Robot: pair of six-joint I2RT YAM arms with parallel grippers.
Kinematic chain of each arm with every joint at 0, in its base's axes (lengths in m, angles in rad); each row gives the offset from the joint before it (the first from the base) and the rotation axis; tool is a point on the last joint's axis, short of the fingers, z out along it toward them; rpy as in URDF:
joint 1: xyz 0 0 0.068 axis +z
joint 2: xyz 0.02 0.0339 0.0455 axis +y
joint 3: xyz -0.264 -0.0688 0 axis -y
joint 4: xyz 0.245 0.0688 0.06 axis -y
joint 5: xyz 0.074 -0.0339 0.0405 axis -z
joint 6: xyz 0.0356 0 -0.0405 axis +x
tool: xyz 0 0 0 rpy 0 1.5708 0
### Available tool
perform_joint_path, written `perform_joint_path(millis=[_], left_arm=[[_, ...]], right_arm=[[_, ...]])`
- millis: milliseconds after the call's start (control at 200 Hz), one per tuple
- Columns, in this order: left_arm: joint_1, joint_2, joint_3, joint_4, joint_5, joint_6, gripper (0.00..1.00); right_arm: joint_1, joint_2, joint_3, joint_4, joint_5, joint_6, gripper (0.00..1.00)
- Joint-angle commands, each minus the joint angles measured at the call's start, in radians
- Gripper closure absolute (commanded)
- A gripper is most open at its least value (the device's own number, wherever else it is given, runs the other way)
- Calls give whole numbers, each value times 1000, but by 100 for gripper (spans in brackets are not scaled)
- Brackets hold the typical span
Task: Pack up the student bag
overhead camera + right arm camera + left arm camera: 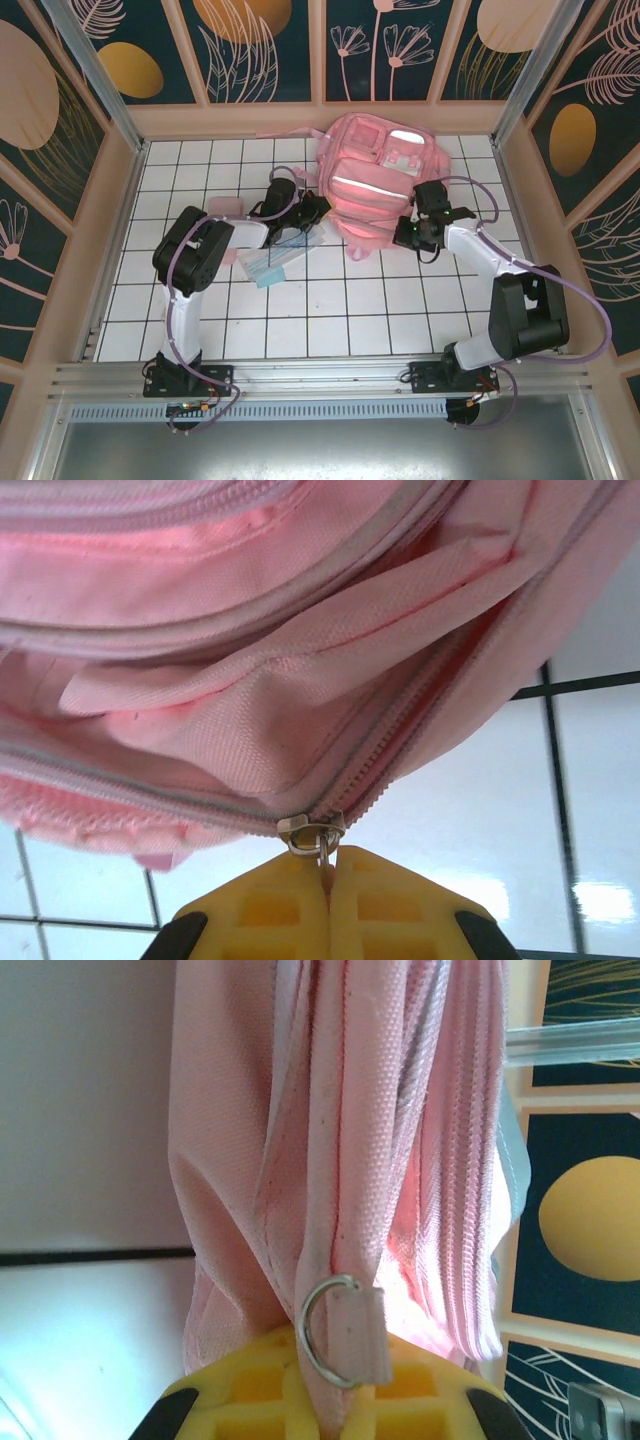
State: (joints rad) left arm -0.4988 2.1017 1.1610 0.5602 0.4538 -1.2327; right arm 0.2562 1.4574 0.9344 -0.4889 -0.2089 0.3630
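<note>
Top view: we note the student bag (375, 175) by the tabletop's far edge, the left gripper (312, 210) and right gripper (415, 232) flanking it. Left wrist: jaws clamped on a fold of bag fabric. Right wrist: jaws pinched on the zipper pull (318, 835).

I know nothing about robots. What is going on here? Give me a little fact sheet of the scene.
Setting: white tiled table with patterned walls around it
Main item: student bag, pink, lying at the far middle
Left side: left gripper shut on a fold of the bag's fabric, at a fabric tab with a metal ring
Right side: right gripper shut on the zipper pull
Loose items: small pink case and flat blue item, on the tiles near the left arm
</note>
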Motion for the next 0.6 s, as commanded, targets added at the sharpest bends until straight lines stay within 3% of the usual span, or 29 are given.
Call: perform_joint_path(millis=[0,45,105,125,360,595], left_arm=[[86,44,91,2,-112,61,74],[86,46,113,-32,-98,64,46],[86,24,108,-66,-89,70,20],[86,11,97,-70,-89,69,16],[86,-219,-170,-19,-96,-8,12],[68,-382,-346,22,-137,-89,10]], right_arm=[[25,-6,-45,43,-209,59,100],[55,14,-54,133,-278,90,100],[99,52,-51,247,-335,136,100],[113,65,-46,281,-351,146,100],[210,247,116,520,-438,230,100],[218,292,228,551,-477,234,100]])
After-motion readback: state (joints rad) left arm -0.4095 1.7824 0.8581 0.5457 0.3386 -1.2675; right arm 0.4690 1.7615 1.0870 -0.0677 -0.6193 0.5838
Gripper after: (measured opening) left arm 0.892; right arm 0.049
